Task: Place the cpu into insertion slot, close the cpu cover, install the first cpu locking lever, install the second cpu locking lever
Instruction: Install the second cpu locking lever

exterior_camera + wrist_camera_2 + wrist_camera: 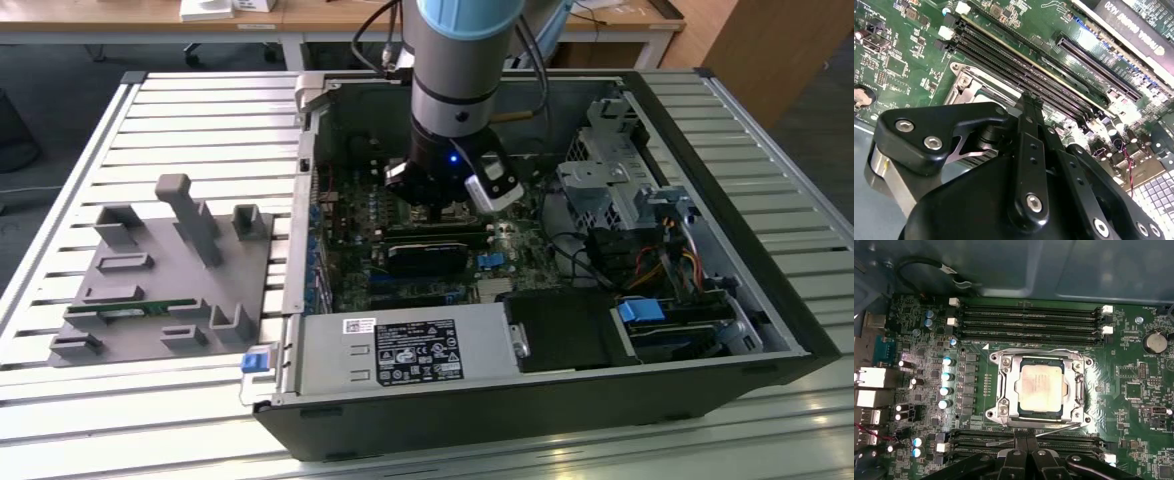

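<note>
The end effector hovers low over the green motherboard inside the open computer case, its fingers drawn together with nothing between them, the tips over the memory slots just beside the socket. In the first wrist view the cpu lies flat in the insertion slot, with the cpu cover folded down around it. A grey fixture rests on the slatted worktop, at the exterior view's left of the case.
</note>
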Robot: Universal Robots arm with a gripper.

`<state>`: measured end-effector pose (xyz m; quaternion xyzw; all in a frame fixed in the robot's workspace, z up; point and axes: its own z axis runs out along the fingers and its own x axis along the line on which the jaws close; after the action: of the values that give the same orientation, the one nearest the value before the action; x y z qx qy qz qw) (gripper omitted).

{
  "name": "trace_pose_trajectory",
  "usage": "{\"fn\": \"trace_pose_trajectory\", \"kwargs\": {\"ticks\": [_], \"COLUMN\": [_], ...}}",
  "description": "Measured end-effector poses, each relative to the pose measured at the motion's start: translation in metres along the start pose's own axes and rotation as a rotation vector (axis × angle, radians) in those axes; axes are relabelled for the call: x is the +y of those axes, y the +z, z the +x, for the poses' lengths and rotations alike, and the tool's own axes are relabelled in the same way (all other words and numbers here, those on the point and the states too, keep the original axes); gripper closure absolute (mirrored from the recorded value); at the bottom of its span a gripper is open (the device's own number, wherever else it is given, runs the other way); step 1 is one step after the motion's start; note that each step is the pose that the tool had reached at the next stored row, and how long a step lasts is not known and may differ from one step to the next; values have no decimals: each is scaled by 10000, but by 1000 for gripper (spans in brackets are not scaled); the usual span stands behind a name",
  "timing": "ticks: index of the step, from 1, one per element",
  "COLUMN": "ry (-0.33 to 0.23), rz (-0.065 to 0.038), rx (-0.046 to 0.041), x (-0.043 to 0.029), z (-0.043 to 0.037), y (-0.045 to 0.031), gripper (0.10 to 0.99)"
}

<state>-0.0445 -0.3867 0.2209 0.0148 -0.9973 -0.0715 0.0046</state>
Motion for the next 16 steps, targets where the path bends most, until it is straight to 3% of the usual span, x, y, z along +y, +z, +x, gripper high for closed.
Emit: {"fn": "trace_pose_trajectory", "kwargs": {"ticks": [3,7,12,16], "ry": [-2,-4,-4,-6], "rz": [-115,-398,-519,-561], "rx": [-3,-12,-16,-17], "x": [-8,-41,-88,-120], "z": [1,2,18,59], "y": [-1,-5,-12,-16], "gripper": [980,980,980,980]}}
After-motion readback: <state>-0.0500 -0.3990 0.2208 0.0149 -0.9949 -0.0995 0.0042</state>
